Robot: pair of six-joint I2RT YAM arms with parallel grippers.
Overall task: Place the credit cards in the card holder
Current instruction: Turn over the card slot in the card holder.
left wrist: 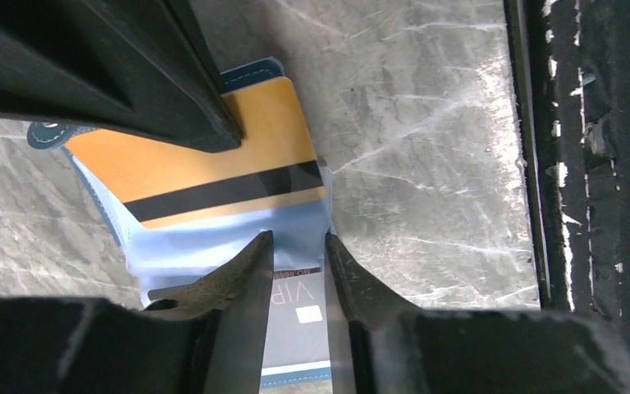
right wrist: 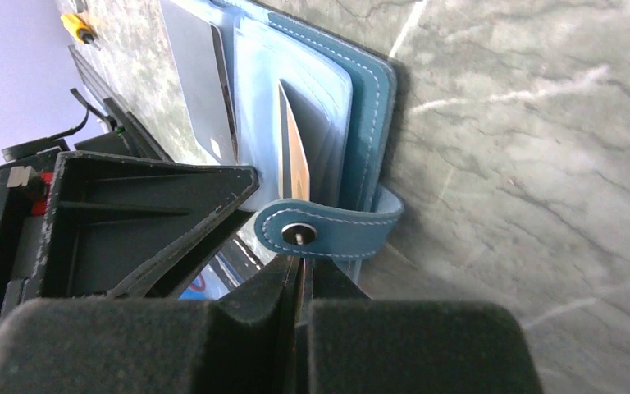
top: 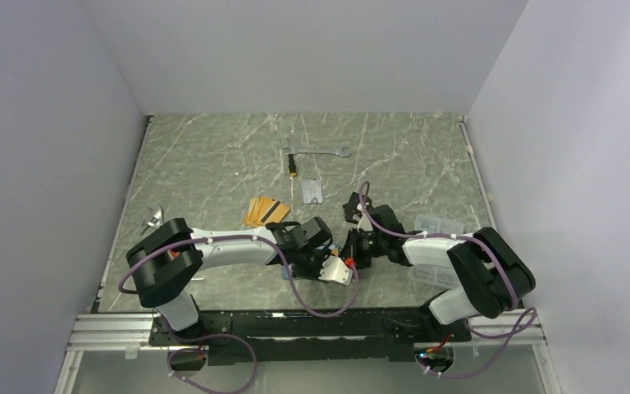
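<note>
The teal card holder (right wrist: 373, 90) lies open on the marble table, its pale blue pockets (left wrist: 213, 246) facing up. An orange credit card with a black stripe (left wrist: 205, 176) stands partly in one pocket, and my right gripper (right wrist: 302, 267) is shut on its edge, just behind the snap tab (right wrist: 328, 231). A dark grey VIP credit card (left wrist: 299, 304) sits in the other pocket. My left gripper (left wrist: 295, 254) hovers over it, jaws a little apart, holding nothing. More orange cards (top: 264, 211) lie on the table. From above, both grippers (top: 343, 258) hide the holder.
A wrench (top: 318, 151), a yellow-tipped screwdriver (top: 294, 166) and a clear packet (top: 312, 190) lie farther back. A clear plastic box sits by the right arm. A small metal piece (top: 154, 218) rests near the left wall. The table's black front rail (left wrist: 591, 164) runs close by.
</note>
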